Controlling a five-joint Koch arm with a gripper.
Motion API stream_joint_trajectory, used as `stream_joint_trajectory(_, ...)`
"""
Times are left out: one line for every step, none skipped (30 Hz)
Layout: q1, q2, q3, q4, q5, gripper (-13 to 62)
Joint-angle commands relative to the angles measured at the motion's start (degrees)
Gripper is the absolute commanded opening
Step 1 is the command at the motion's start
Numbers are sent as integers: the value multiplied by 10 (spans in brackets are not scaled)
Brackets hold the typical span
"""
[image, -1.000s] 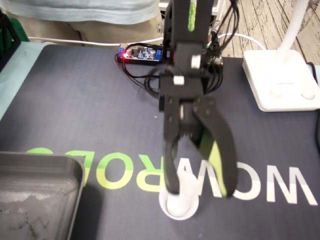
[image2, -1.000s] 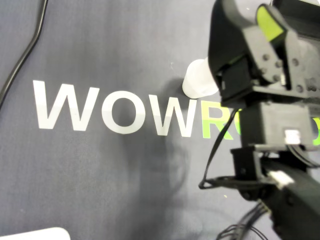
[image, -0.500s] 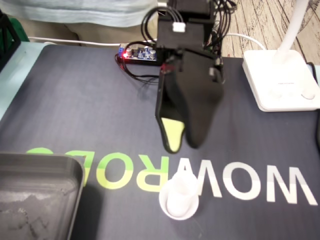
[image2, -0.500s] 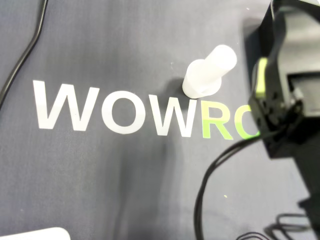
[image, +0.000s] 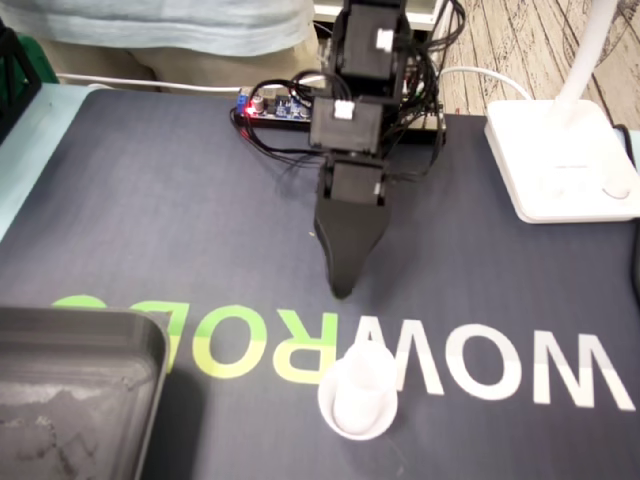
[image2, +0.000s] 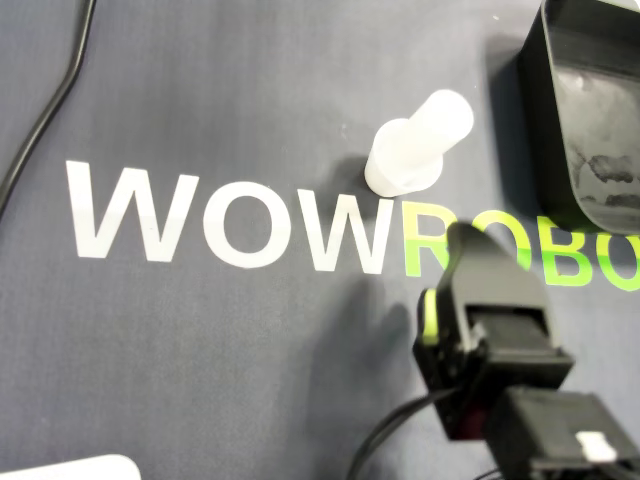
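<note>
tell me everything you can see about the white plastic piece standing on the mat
The white plastic piece looks slightly translucent: a wide round base with a narrower cylinder rising from it. It stands upright on the dark mat, at the edge of the printed lettering, where the white letters meet the green. Only the mat touches it; the gripper hangs apart, behind it in the fixed view.

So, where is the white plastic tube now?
In the fixed view the white plastic tube stands on the mat, low at centre, before the gripper and right of the tray.
</note>
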Motion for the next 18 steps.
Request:
stream_joint_trajectory(0, 18, 4, -60, 4, 338)
stream_joint_trajectory(0, 25, 16, -60, 4, 338)
stream_joint_trajectory(-1, 35, 30, -60, 4, 337)
stream_joint_trajectory(-4, 44, 43, -61, 4, 337)
stream_joint_trajectory(-7, 48, 54, -62, 5, 338)
stream_joint_trajectory(-7, 48, 61, -62, 10, 338)
stream_joint_trajectory(-7, 48, 68, -62, 15, 338)
stream_joint_trajectory(-7, 48, 76, -62, 16, 339)
stream_joint_trajectory(-7, 49, 78, -62, 18, 338)
stream_joint_trajectory(-5, 49, 78, -62, 25, 338)
stream_joint_trajectory(-5, 49, 78, -62, 30, 338)
stream_joint_trajectory(-5, 49, 78, -62, 30, 338)
stream_joint_trajectory(-5, 49, 78, -62, 30, 338)
stream_joint_trajectory(-6, 49, 78, -62, 30, 339)
stream_joint_trajectory(-6, 49, 78, -62, 30, 339)
stream_joint_trajectory(-6, 49, 78, -62, 30, 339)
stream_joint_trajectory(-6, 49, 78, -62, 30, 339)
stream_joint_trajectory(-6, 49, 78, -62, 30, 339)
